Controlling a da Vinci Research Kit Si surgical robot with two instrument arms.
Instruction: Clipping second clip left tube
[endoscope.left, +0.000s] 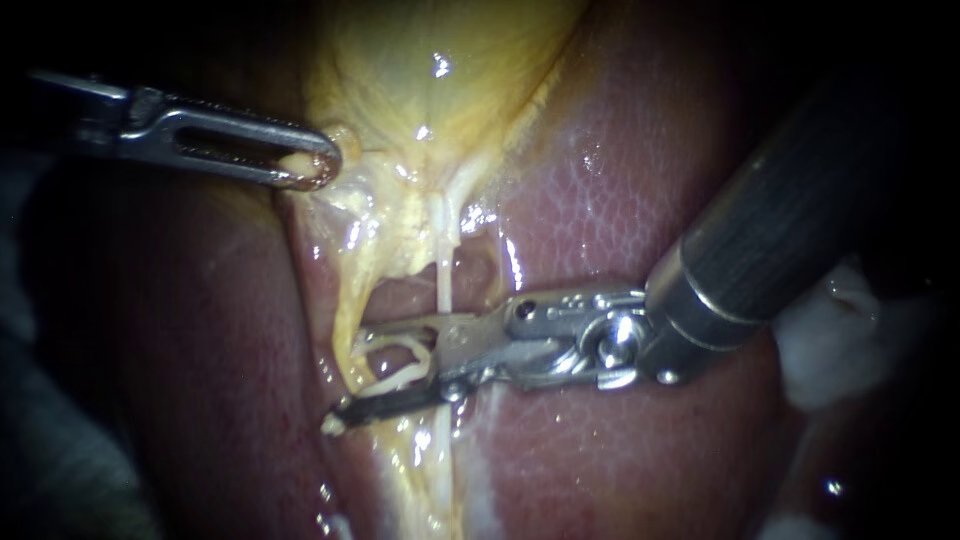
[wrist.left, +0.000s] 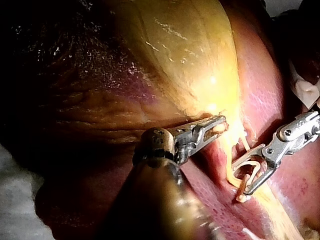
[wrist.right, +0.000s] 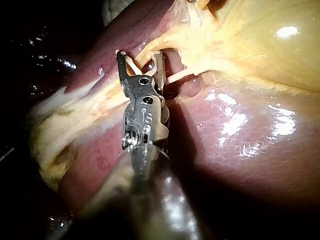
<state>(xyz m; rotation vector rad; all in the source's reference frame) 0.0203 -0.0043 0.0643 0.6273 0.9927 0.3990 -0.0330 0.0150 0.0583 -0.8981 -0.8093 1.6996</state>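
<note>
My right instrument (endoscope.left: 352, 375) has its jaws gaping, straddling the left tube (endoscope.left: 398, 378) against the liver (endoscope.left: 600, 200). My left instrument (endoscope.left: 315, 168) is clamped tight on the gallbladder (endoscope.left: 430, 60) edge.

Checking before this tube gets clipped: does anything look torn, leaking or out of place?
Nothing looks torn or leaking. The pale loop inside the open tip of the right instrument is an open plastic clip, not the tube. The left instrument grips the edge of the gallbladder.
</note>
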